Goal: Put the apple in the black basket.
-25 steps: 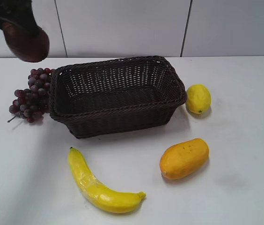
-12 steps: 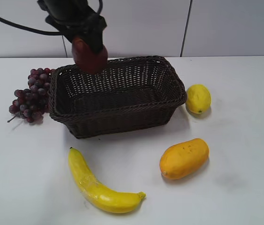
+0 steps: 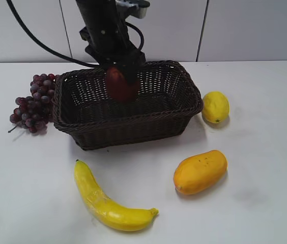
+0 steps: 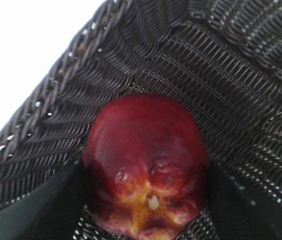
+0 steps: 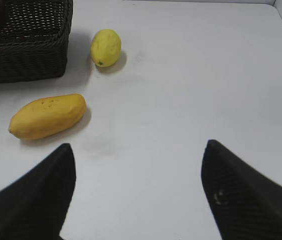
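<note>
The dark maroon-red apple (image 3: 120, 84) hangs in my left gripper (image 3: 119, 76) inside the opening of the black basket (image 3: 133, 122), above its floor. In the left wrist view the apple (image 4: 146, 160) fills the centre, clamped between the two dark fingers, with the woven basket wall (image 4: 221, 65) behind it. My left gripper (image 4: 146, 200) is shut on the apple. My right gripper (image 5: 137, 165) is open and empty over bare white table; the arm is out of the exterior view. A corner of the basket (image 5: 26, 55) shows at the right wrist view's top left.
A bunch of purple-red grapes (image 3: 31, 104) lies against the basket's left side. A lemon (image 3: 216, 107) lies at its right, also in the right wrist view (image 5: 105, 47). A mango (image 3: 200, 171) and a banana (image 3: 108, 201) lie in front. The mango also shows in the right wrist view (image 5: 47, 116).
My left gripper has carried the apple from the far left, over the basket's back-left rim, rightward and down into the basket's opening. The other fruits have not moved.
</note>
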Controlling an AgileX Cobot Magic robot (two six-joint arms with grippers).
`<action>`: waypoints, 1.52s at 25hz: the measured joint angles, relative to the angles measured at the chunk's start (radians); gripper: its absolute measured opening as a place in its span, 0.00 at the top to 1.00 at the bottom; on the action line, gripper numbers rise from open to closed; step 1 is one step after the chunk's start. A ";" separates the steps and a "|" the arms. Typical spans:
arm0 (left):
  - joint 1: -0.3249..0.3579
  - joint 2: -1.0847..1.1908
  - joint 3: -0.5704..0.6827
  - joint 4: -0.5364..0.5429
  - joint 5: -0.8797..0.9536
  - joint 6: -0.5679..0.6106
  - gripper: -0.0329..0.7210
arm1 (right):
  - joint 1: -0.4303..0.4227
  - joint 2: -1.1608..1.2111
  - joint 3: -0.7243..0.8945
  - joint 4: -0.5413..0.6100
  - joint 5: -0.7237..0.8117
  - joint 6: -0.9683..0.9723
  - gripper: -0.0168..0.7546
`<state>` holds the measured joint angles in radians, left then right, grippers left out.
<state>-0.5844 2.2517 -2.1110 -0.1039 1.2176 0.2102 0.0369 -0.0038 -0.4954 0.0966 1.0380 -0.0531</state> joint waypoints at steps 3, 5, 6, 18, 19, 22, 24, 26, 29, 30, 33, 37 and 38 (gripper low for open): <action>0.000 0.031 0.000 0.003 -0.002 0.000 0.23 | 0.000 0.000 0.000 0.000 0.000 0.000 0.21; 0.000 0.048 0.000 0.003 -0.009 0.000 0.23 | 0.000 0.000 0.000 0.000 0.001 0.000 0.21; 0.000 0.053 0.000 0.003 -0.014 0.000 0.23 | 0.000 0.000 0.000 0.000 0.001 0.000 0.21; 0.000 0.098 -0.001 0.000 -0.038 0.000 0.23 | 0.000 0.000 0.000 0.000 0.000 0.000 0.21; 0.000 0.098 -0.002 -0.001 -0.038 0.000 0.23 | 0.000 0.000 0.000 0.000 0.000 0.000 0.21; 0.000 0.098 -0.002 -0.002 -0.032 -0.003 0.15 | 0.000 0.000 0.000 0.000 0.000 0.000 0.21; 0.000 0.098 -0.002 -0.002 -0.021 -0.004 0.08 | 0.000 0.000 0.000 0.000 0.000 0.000 0.21; 0.000 0.098 -0.002 -0.006 -0.009 -0.006 0.05 | 0.000 0.000 0.000 0.000 0.000 0.000 0.21; 0.000 0.095 -0.002 -0.006 -0.004 -0.016 0.05 | 0.000 0.000 0.000 0.000 0.000 0.000 0.21; 0.000 0.091 -0.002 -0.007 -0.003 -0.024 0.05 | 0.000 0.000 0.000 0.000 0.000 0.000 0.21; 0.000 0.064 -0.002 -0.008 -0.002 -0.036 0.05 | 0.000 0.000 0.000 0.000 0.001 0.000 0.21; 0.000 0.004 -0.002 0.032 -0.002 -0.051 0.08 | 0.000 0.000 0.000 0.000 0.001 0.000 0.21; 0.000 -0.006 -0.002 0.048 -0.002 -0.054 0.09 | 0.000 0.000 0.000 0.000 0.001 0.000 0.21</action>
<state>-0.5844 2.2456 -2.1128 -0.0558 1.2161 0.1564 0.0369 -0.0038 -0.4954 0.0966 1.0389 -0.0531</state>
